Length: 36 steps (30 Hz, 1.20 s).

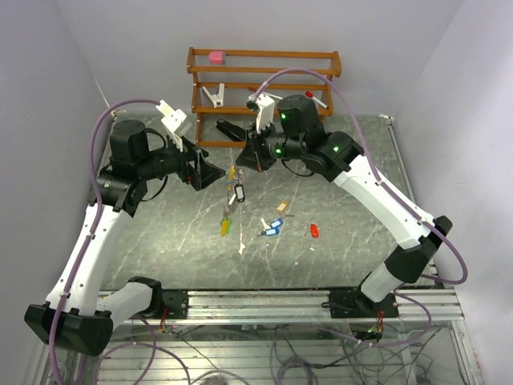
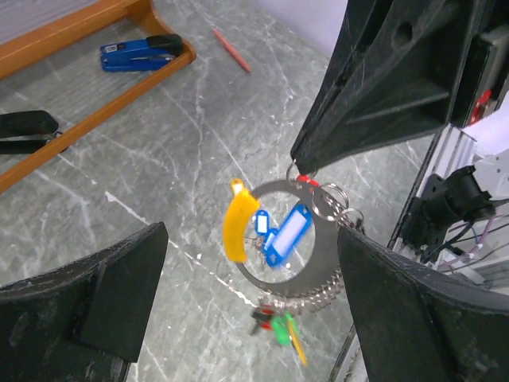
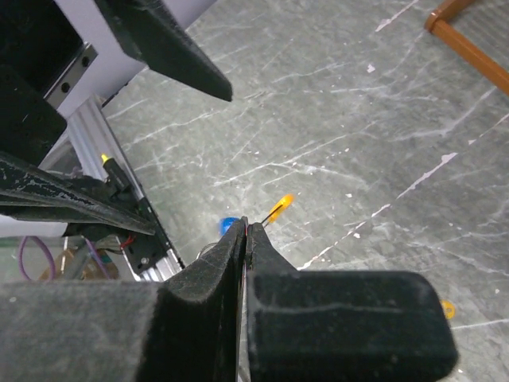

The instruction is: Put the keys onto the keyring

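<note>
Silvery keyring [image 2: 286,286] pinched in right claw [image 3: 245,231] | left claw [image 1: 207,170] agape | blue stapler [image 2: 139,52] at rack [image 2: 95,20] beyond

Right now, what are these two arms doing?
The right gripper is shut on the keyring, holding it up above the table with a few coloured tags dangling from it. The left gripper sits wide open right beside it, holding nothing. More keys lie loose on the table, not yet threaded on.
</note>
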Available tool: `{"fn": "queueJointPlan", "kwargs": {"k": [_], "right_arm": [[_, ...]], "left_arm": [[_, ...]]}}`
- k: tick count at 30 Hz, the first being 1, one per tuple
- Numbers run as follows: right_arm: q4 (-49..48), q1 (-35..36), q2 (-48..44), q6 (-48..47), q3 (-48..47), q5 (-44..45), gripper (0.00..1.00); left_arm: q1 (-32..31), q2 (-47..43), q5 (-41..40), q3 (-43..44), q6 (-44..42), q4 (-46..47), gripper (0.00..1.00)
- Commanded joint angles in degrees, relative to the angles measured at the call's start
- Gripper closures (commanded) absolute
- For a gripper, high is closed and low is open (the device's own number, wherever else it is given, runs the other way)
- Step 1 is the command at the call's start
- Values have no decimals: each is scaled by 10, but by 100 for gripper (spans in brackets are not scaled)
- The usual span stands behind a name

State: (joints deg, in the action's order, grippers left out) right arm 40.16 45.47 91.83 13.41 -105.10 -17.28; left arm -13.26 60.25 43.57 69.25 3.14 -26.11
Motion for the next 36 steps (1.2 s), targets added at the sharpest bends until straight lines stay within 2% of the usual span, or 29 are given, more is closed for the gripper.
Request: {"fn": "queueJointPlan", "kwargs": {"k": [1, 17, 27, 30, 36], "right_arm": [[-3, 11, 1, -1, -14, -5, 100], [23, 56, 28, 0, -77, 53, 100], [22, 70, 24, 5, -89, 39, 100], [28, 69, 21, 4, -97, 33, 100], [32, 69, 14, 5, -98, 25, 100]], "left_arm": [[2, 1, 48, 13, 31, 36, 1], [-14, 30, 80, 40, -12, -21, 1], [-24, 20, 104, 29, -49, -30, 1], [-23, 8, 132, 24, -67, -31, 6], [-25, -6, 160, 13, -71, -9, 9]]}}
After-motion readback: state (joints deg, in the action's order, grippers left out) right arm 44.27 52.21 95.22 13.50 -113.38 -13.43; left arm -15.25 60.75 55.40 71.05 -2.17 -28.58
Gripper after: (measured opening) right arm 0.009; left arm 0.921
